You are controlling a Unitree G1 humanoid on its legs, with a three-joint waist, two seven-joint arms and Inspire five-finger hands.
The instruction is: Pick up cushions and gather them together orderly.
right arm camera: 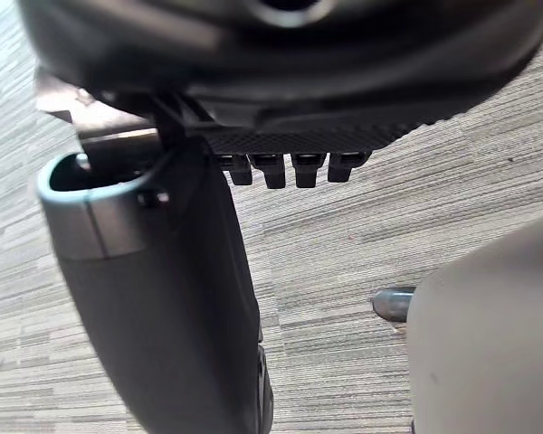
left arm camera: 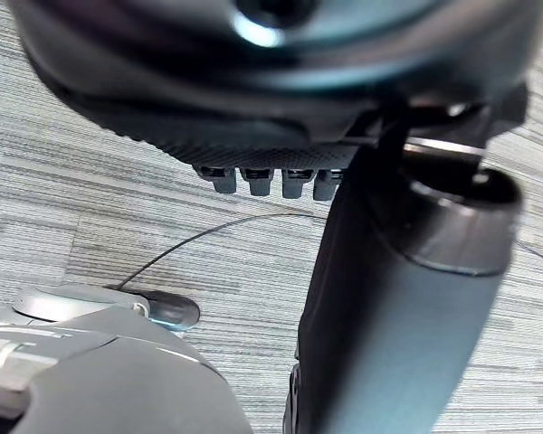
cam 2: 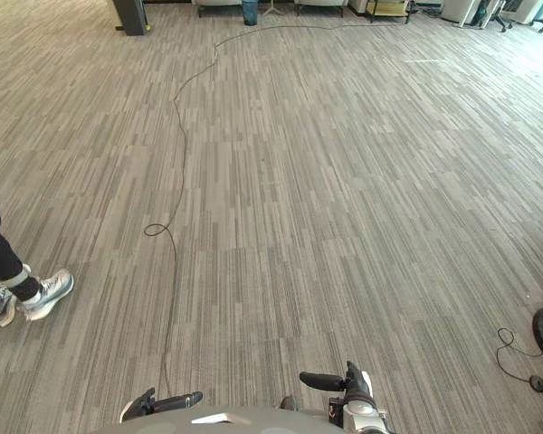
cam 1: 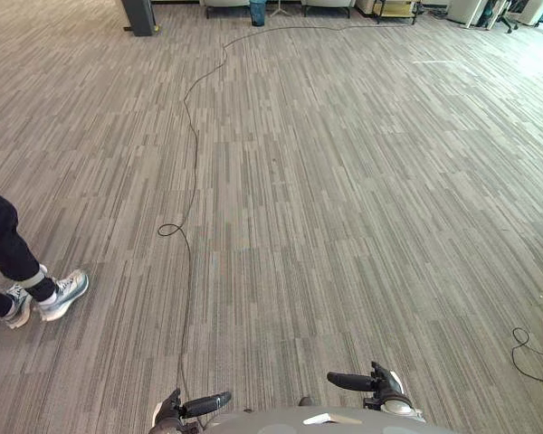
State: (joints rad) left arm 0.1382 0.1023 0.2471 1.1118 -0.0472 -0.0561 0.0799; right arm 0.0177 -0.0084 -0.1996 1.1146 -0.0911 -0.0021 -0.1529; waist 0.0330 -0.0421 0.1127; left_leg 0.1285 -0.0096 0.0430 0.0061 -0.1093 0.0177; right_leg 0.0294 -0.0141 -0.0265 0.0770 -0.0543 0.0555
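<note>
Here we are, both hands hanging low over the carpet [cam 1: 344, 199]. The left hand [cam 1: 185, 407] is the nearer one to the person's shoes [cam 1: 61, 296] and the right hand [cam 1: 371, 382] is well out on its far side, with the fingers of each loose and straight and nothing in either palm. Where the cushions lie I cannot tell, so by my reading the job has barely begun: the finding, lifting and neat gathering are all left to do.

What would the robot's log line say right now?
left hand: open, low, holding nothing | right hand: open, low, holding nothing | floor: grey carpet | person: shoes at robot's left
</note>
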